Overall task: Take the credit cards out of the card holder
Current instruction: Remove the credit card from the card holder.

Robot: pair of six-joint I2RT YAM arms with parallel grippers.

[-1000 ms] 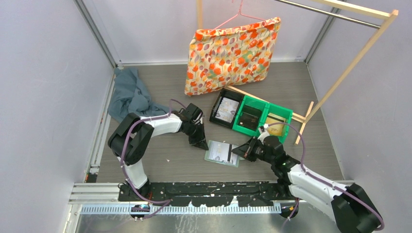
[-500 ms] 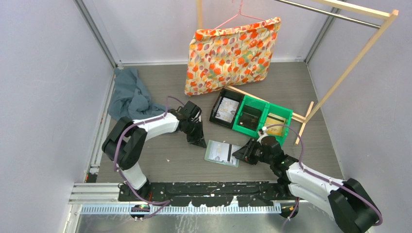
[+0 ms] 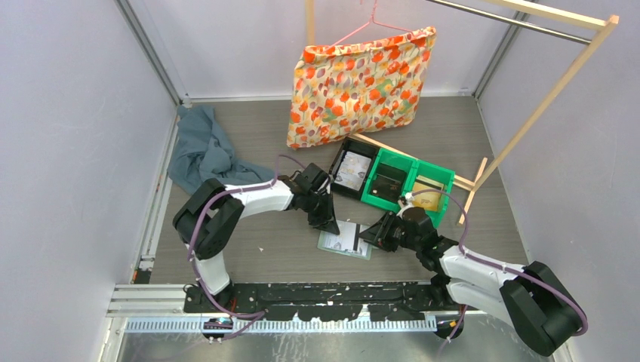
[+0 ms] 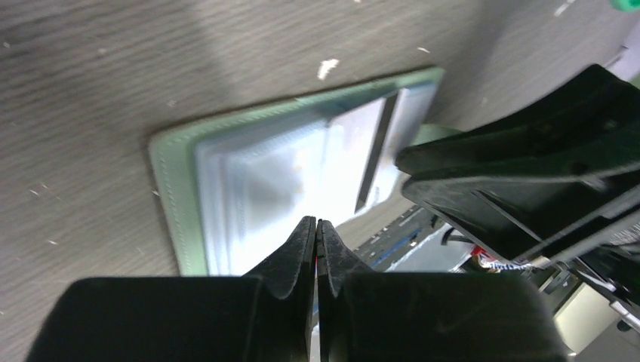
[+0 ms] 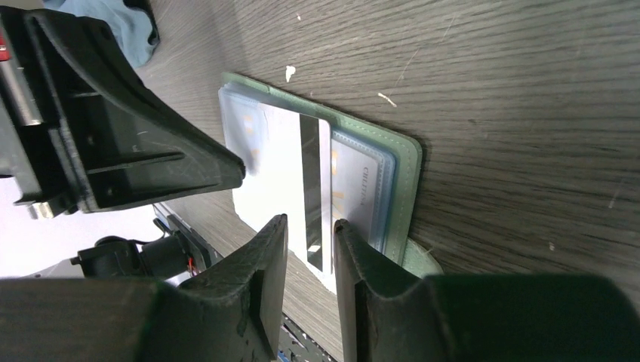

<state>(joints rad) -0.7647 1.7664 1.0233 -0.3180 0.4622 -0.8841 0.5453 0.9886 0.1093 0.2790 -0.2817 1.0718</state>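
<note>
A grey wood-grain table lay under both arms. Well beyond the grippers stood a pale wooden rack, with an orange floral cloth hung from it. A crumpled blue-grey cloth sat far out past the left arm's elbow. Just beyond the right gripper were two bright green plastic bins and a black one.

The left gripper was closed with its fingers pressed together and nothing between them. Its tips pointed down at the clear pockets directly beneath. The right gripper faced it from the other side, with a narrow gap between its fingers. Whether they touched anything could not be told.

The flat sage-green card holder lay open on the table between the two grippers. A whitish card with a dark stripe rested on its pockets, the striped end reaching into the gap between the right fingers.
</note>
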